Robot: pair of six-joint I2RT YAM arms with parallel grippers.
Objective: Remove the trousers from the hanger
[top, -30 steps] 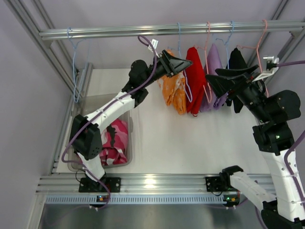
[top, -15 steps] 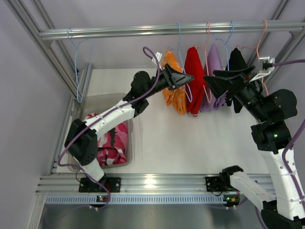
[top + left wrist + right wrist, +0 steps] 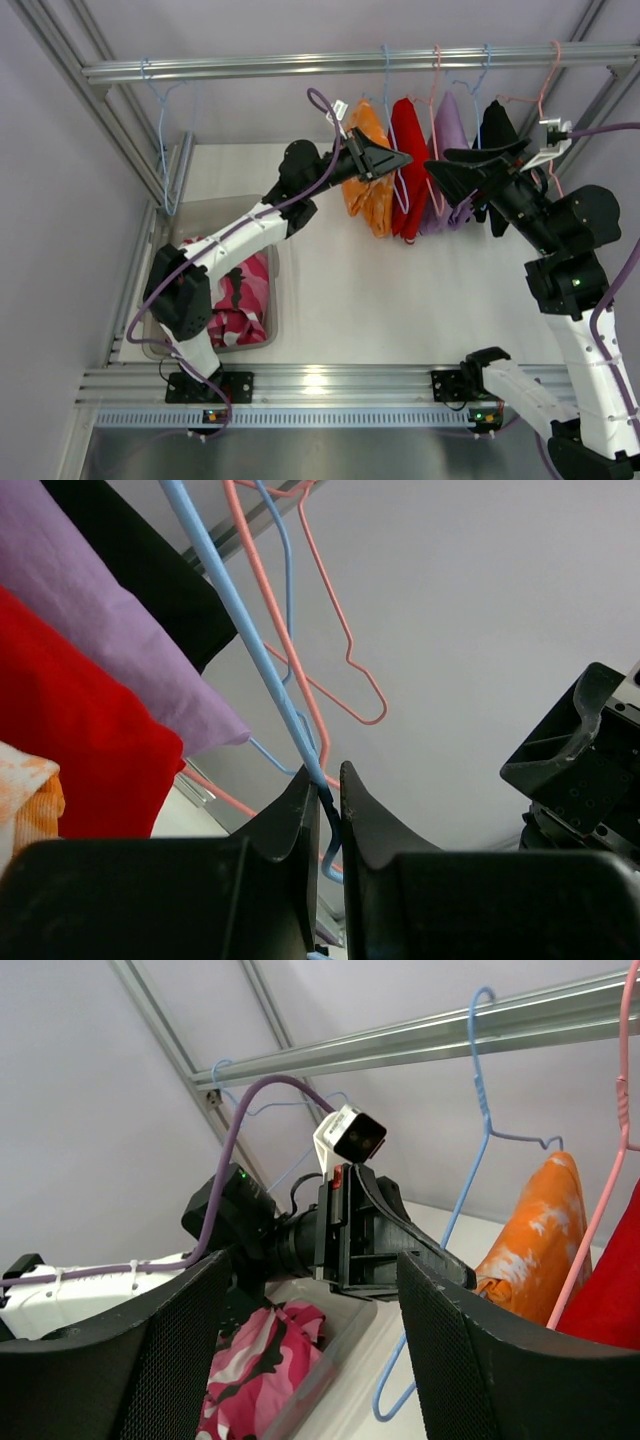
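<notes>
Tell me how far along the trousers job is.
Done: the pink camouflage trousers lie in the bin. In hand: the left gripper is shut on the blue hanger carrying the orange trousers; the right gripper is open nearby. Left: getting the orange trousers off that hanger.

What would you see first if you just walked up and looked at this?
The bright clothes hanging from the rail at the back stand out most: orange trousers, then a red cloth, a purple cloth and a black cloth. The left hand pinches the wire of the blue hanger right beside the orange pair. Pink camouflage trousers lie in the bin on the left.
</notes>
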